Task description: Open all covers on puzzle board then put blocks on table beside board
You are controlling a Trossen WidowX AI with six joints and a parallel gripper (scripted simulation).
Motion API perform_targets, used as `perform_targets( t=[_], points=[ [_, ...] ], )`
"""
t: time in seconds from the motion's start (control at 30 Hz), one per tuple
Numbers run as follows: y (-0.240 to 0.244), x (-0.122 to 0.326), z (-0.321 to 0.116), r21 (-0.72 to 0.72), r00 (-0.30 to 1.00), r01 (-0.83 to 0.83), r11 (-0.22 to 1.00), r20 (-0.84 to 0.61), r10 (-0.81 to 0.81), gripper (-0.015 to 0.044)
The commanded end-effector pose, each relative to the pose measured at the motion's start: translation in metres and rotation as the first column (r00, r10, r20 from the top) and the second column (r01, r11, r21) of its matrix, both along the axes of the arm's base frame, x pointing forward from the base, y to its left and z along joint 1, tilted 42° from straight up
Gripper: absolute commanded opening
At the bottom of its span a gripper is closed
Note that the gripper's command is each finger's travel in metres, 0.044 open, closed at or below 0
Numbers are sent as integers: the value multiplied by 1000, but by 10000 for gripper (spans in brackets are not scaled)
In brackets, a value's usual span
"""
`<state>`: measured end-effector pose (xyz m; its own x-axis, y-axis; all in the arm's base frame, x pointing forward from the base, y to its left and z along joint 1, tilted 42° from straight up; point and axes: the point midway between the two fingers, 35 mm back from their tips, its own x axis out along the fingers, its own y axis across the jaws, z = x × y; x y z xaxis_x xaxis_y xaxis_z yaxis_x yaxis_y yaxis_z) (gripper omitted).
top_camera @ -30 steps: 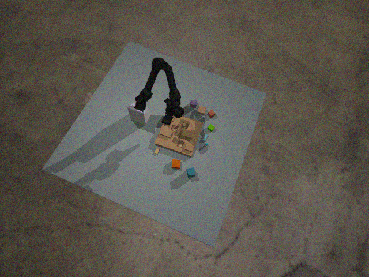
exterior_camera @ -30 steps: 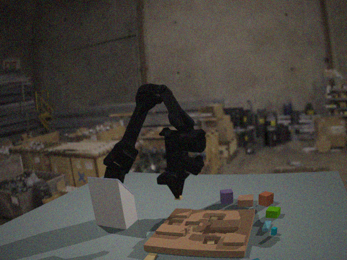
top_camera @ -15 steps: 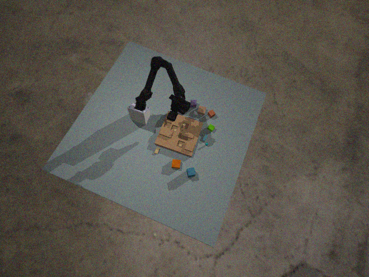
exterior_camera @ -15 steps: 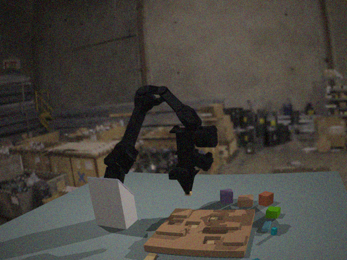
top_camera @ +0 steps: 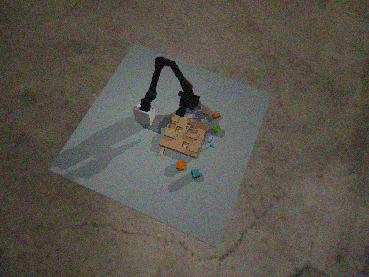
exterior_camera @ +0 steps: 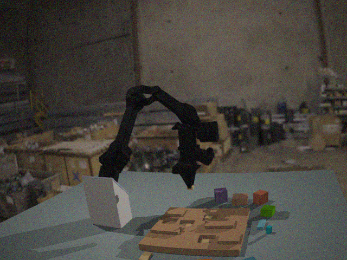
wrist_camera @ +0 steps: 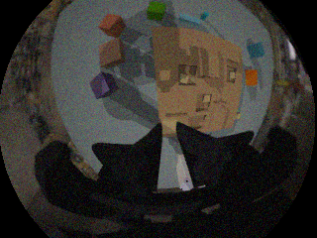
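My gripper (top_camera: 180, 114) (exterior_camera: 191, 187) (wrist_camera: 168, 125) is shut on a small pale yellow block, whose edge shows at the fingertips. It hangs in the air above the rear edge of the wooden puzzle board (top_camera: 179, 146) (exterior_camera: 193, 250) (wrist_camera: 170, 106). Raised wooden covers sit on the board, among them a front right cover (exterior_camera: 230, 239), a middle right cover (exterior_camera: 220, 224) and a left cover (exterior_camera: 165, 229). Several wells stand uncovered. Pale patches show in some; whether these are blocks or lit floors I cannot tell. Another pale yellow block (top_camera: 161, 151) (exterior_camera: 145, 255) lies on the table beside the board.
Around the board stand orange (top_camera: 180, 164) (wrist_camera: 252, 77), blue (top_camera: 195, 172) (wrist_camera: 256, 49), green (exterior_camera: 268, 210), red-orange (exterior_camera: 260, 197), brown (exterior_camera: 239, 199) and purple (exterior_camera: 220, 195) blocks. A light blue piece (exterior_camera: 261, 224) and small teal piece (exterior_camera: 269, 229) lie right. The white arm base (exterior_camera: 106, 201) stands left.
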<state>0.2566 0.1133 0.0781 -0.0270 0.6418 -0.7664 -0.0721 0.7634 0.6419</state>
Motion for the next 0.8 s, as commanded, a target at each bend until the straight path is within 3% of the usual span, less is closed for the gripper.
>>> perform_targets(
  t=[0.0,0.77],
  points=[
    [13,1,13,9,1000,2,1000,2,-2,80],
    [63,-7,58,45,1000,-3,999,-2,3,80]
  ],
)
